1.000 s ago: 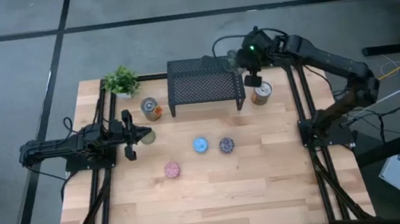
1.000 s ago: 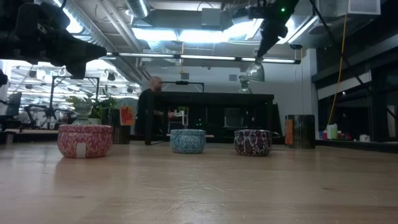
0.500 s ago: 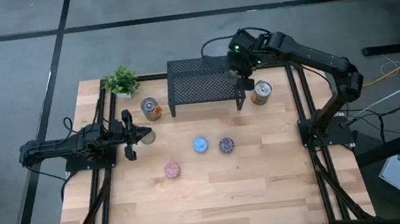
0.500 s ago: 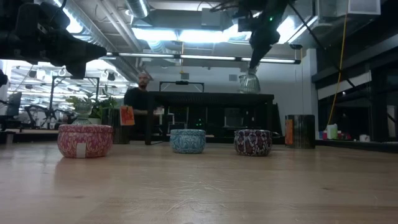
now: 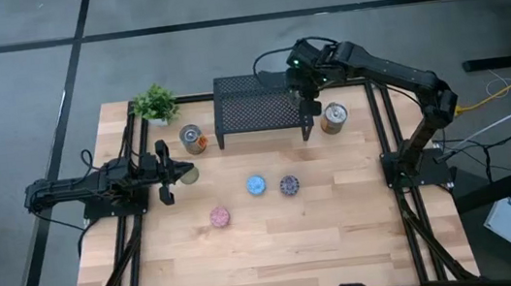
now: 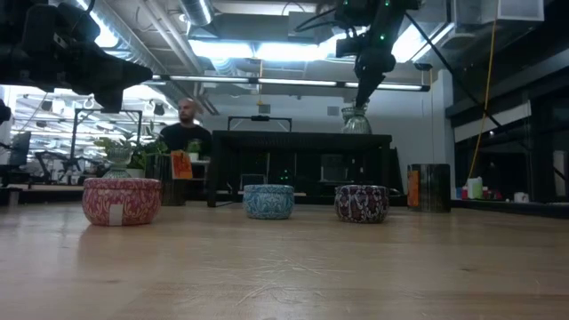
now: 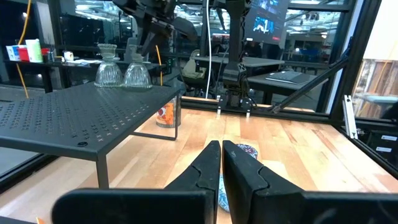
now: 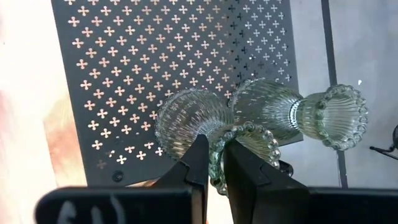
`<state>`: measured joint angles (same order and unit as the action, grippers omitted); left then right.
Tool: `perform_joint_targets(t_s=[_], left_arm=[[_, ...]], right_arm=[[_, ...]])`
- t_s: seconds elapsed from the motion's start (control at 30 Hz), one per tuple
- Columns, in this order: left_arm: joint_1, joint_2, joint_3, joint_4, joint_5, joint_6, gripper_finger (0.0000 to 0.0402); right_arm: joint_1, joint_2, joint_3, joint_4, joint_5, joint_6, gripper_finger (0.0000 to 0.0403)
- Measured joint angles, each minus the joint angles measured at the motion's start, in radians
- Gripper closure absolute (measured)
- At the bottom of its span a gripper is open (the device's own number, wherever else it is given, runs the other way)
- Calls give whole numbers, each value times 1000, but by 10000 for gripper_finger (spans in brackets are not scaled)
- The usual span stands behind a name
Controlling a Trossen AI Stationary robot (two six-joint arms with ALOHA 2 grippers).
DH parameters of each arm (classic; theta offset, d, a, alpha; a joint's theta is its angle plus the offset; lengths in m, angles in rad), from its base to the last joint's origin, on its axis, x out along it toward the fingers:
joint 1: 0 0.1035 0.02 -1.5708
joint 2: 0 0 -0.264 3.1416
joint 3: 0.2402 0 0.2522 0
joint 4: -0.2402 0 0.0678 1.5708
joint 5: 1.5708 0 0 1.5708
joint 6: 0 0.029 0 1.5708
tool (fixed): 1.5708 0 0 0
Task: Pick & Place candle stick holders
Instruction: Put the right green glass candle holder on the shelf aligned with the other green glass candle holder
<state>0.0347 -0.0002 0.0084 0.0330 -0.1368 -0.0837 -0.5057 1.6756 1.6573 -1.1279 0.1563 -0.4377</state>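
Clear glass holder: you have it (image 8: 205, 134) pinched by its beaded rim, upper centre of the high view, standing on the right end of the black mesh stand (image 5: 262, 113).
Second glass holder: it (image 8: 292, 112) stands just beside the first on the same stand top; in the left wrist view you see the two (image 7: 123, 71) side by side.
Right gripper: your right gripper (image 8: 211, 163) is clamped on that rim, above the stand's right end.
Silver-and-orange cans: one (image 5: 333, 117) on the table right of the stand, one (image 5: 192, 138) left of it.
Blue holder: (image 5: 257, 185) centre of the table.
Purple holder: (image 5: 289, 185) just right of the blue one.
Pink holder: (image 5: 220, 217) lower left of the blue one.
Left gripper: your left gripper (image 5: 181, 175) waits at the table's left side, fingers pressed together, holding nothing.
Potted plant: (image 5: 155, 104) upper left corner of the table.
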Motion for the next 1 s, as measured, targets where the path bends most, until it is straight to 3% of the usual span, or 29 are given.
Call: perform_joint_targets(t_s=[0.57,1.0], left_arm=[[0,0,0,0,0,0,391],[0,0,0,0,0,0,389]], right_arm=[[-24,2,-1,15,-3,-8,366],[-24,2,-2,13,-3,-23,320]])
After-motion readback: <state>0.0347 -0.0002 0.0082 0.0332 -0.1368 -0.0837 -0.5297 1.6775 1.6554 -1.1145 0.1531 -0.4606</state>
